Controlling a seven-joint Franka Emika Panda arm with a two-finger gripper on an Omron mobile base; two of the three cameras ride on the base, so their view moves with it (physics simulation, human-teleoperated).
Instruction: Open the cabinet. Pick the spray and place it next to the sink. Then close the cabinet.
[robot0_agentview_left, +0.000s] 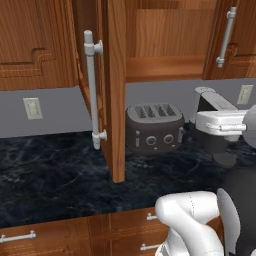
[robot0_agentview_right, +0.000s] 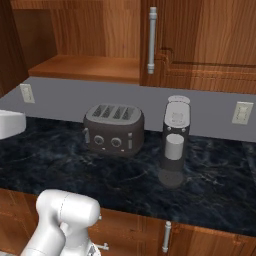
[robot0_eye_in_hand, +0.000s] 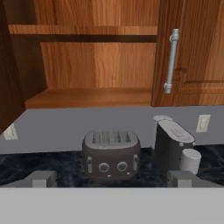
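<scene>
The cabinet stands open. Its door (robot0_agentview_left: 117, 90), with a long silver bar handle (robot0_agentview_left: 91, 90), is swung out toward me over the counter. Bare wood shows on the bottom shelf (robot0_eye_in_hand: 87, 98) and the upper shelf (robot0_eye_in_hand: 83, 29). The spray is out of view, and so is the sink. My gripper (robot0_eye_in_hand: 113, 178) is open, its fingertips (robot0_eye_in_hand: 41, 178) wide apart with nothing between them. It hangs in front of the open cabinet, above the counter and facing the toaster. The white hand (robot0_agentview_left: 220, 122) sits at the right of the left base view.
A dark toaster (robot0_agentview_left: 153, 126) and a coffee machine (robot0_agentview_right: 175, 137) stand on the black marble counter (robot0_agentview_left: 50, 165) under the cabinet. A closed cabinet door with its own bar handle (robot0_agentview_right: 151, 40) adjoins on the right. Drawers (robot0_agentview_left: 30, 235) run below the counter edge.
</scene>
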